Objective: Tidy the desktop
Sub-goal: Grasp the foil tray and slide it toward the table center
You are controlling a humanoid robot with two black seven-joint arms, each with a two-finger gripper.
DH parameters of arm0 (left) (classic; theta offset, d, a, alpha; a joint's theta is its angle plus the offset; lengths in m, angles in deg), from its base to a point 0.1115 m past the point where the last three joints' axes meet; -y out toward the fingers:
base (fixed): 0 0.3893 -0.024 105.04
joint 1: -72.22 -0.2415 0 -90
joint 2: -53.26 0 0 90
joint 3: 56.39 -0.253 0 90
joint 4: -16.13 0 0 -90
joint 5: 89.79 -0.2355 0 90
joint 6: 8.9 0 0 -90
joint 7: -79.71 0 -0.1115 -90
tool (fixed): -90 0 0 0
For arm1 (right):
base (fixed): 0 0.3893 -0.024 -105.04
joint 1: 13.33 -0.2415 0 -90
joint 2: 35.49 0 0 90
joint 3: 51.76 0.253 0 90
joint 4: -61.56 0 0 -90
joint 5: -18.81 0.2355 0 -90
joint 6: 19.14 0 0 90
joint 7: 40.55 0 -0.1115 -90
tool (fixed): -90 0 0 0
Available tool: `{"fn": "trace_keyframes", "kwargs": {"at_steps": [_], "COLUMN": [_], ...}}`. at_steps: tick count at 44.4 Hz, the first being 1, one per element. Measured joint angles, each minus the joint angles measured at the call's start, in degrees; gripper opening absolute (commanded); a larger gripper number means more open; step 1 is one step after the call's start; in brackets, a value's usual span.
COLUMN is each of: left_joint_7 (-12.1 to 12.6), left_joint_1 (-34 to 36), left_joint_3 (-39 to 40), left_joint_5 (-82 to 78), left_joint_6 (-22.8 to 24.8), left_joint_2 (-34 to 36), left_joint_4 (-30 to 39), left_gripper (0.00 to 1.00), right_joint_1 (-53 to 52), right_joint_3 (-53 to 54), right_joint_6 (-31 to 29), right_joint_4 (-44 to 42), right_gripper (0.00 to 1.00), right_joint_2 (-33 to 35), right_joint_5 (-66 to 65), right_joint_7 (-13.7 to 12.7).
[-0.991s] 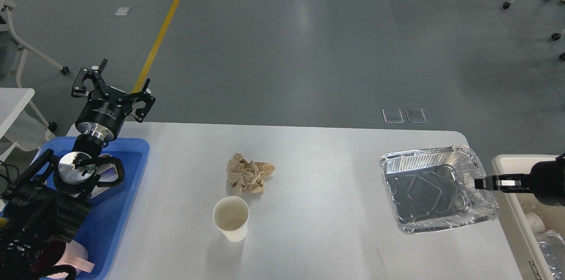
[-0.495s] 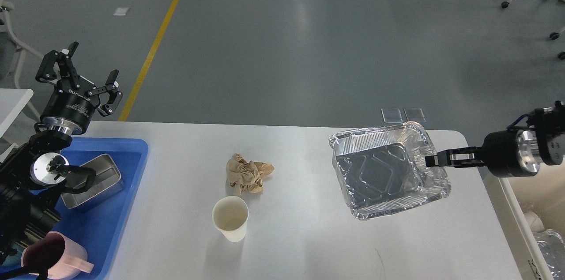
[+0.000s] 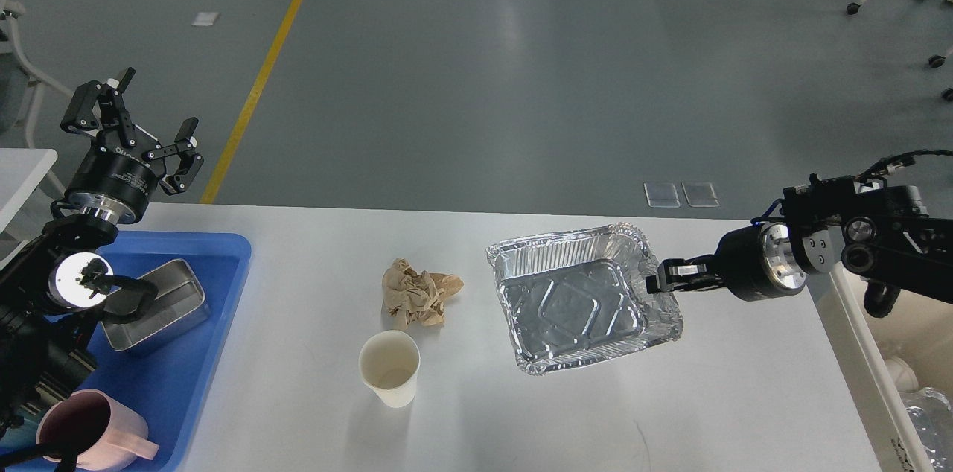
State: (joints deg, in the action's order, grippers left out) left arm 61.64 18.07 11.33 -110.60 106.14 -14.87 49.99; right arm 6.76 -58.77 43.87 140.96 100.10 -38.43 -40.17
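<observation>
— Desktop (image 3: pixel 521 412) first: where does it sit and what's on it?

— It's the wide white tabletop with rounded corners filling the lower middle of the head view, with grey floor beyond its far edge. Lying on it are a crumpled brown paper wad (image 3: pixel 417 293) left of centre and a white paper cup (image 3: pixel 389 368) standing upright just in front of the wad; an aluminium foil tray (image 3: pixel 581 297) is held above the tabletop to the right of both.

— Is the foil tray lying free?

— No. The right gripper (image 3: pixel 659 284) comes in from the right and its jaws pinch the tray's right rim. The tray's bottom hangs well clear of the surface.

— And the left side?

— A blue plastic tray (image 3: pixel 216 293) sits at the tabletop's left end. Inside it are a small rectangular steel container (image 3: pixel 167 301) and, nearer the camera, a pink mug (image 3: pixel 93 431). The left gripper (image 3: pixel 145 122) is raised above the far left corner, seen against the floor, its jaws spread wide with nothing between them.

— Anything off the table?

— A white bin (image 3: pixel 856 338) stands against the right edge, with some clear plastic visible inside. A yellow floor line (image 3: pixel 275 48) runs diagonally behind the left gripper.
</observation>
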Motion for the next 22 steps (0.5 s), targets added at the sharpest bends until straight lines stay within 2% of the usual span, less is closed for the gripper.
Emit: {"fn": "trace_keyframes", "kwargs": {"at_steps": [9,12,14,16,18,22], "left_joint_7": [-0.5,-1.9,-4.1,-6.6,-8.8,-10.4], "left_joint_1": [-0.1,-1.0,-2.3,-3.9,-5.3,-6.9], "left_joint_3": [0.0,0.0,-0.1,-0.1,-0.1,-1.0], "left_joint_5": [-0.3,-0.6,-1.3,-2.6,-4.7,-10.1], "left_joint_6": [-1.9,-2.1,-3.0,-5.8,-11.0,-21.3], "left_joint_2": [-0.3,-0.1,0.5,1.3,2.1,3.5], "left_joint_4": [0.0,0.6,1.6,3.5,6.4,11.6], "left_gripper": [0.98,0.98,0.98,0.98,0.98,0.98], "right_joint_1": [-0.1,-0.1,-0.2,-0.2,-0.2,-0.2], "right_joint_3": [0.0,0.0,-0.1,-0.1,-0.1,-0.2], "right_joint_6": [0.0,0.1,0.1,0.1,0.1,0.1], "right_joint_4": [-0.1,-0.1,-0.1,-0.2,-0.3,-0.7], "right_gripper": [0.0,0.0,0.0,0.0,0.0,0.0], "right_joint_2": [-1.1,-1.2,-1.4,-1.5,-1.5,-1.9], "right_joint_5": [1.4,1.4,1.4,1.4,1.4,1.4], "right_joint_7": [-0.4,-0.5,-0.5,-0.5,-0.5,-0.5]}}
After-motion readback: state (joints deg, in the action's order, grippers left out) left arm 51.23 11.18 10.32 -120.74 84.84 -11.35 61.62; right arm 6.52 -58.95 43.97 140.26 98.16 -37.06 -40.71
